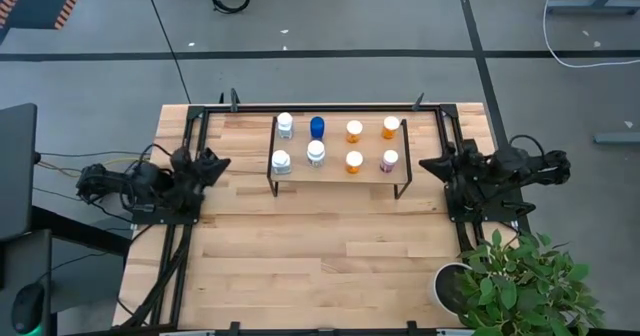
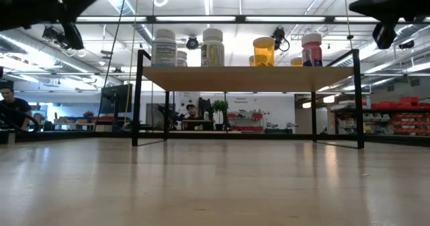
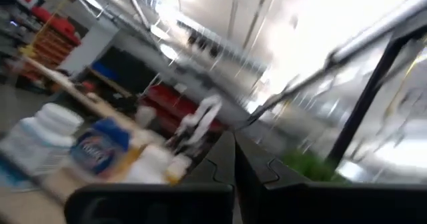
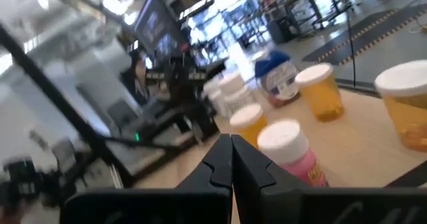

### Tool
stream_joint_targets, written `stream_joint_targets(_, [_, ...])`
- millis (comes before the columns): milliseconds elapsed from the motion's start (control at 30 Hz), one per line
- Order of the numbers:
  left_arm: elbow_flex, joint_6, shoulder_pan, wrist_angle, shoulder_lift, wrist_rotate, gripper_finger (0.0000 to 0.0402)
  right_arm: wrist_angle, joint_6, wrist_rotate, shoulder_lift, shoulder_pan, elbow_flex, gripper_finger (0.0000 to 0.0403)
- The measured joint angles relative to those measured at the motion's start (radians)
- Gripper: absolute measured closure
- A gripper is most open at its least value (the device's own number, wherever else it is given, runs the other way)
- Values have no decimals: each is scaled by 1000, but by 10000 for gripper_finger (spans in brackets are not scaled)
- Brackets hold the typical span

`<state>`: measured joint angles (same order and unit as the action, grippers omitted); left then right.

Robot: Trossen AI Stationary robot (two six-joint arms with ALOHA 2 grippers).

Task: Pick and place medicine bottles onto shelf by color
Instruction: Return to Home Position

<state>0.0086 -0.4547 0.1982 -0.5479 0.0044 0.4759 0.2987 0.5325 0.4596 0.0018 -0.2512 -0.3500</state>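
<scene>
A potted plant [image 1: 520,276] is seen at the lower right corner of the wooden table [image 1: 320,261] in the high view. Farther up, at mid-height of the frame, the left gripper [image 1: 220,163] is held at the table's left edge and the right gripper [image 1: 427,163] at its right edge. Each is pointed inward at the shelf [image 1: 335,143] between them and kept apart from it. In the wrist views the left arm's fingers [image 3: 217,165] and the right arm's fingers [image 4: 217,164] are pressed together with no gap, and nothing is gripped. All eight medicine bottles [image 2: 213,48] are stood upright on the shelf, upper centre of the frame, in two rows of four. In the nearer row, left to right, are set a white bottle [image 1: 281,161], a second white bottle [image 1: 316,153], an orange bottle [image 1: 353,161] and the pink bottle [image 1: 389,160]. In the farther row are a third white bottle [image 1: 285,124], the blue bottle [image 1: 317,126] and two more orange bottles [image 1: 354,129] [image 1: 390,126]. Beyond the table, in the low view, a person [image 2: 10,108] is seen at the left edge and a second person [image 2: 193,111] below the shelf board at centre.
</scene>
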Motion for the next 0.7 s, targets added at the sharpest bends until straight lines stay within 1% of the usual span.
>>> stream_joint_targets(100, [0,151,0,91,1,0,399,55,-67,-36,0,0,0,399])
stream_joint_targets(200, [0,300,0,160,2,0,391,144,-137,-50,0,0,0,399])
stream_joint_targets(333, [0,320,0,217,2,27,384,229,-100,-75,0,0,0,397])
stream_joint_targets(533, [0,321,0,302,2,29,393,217,-98,-110,0,0,0,395])
stream_joint_targets(700, [-1,321,0,444,2,29,391,215,-98,-106,0,0,0,394])
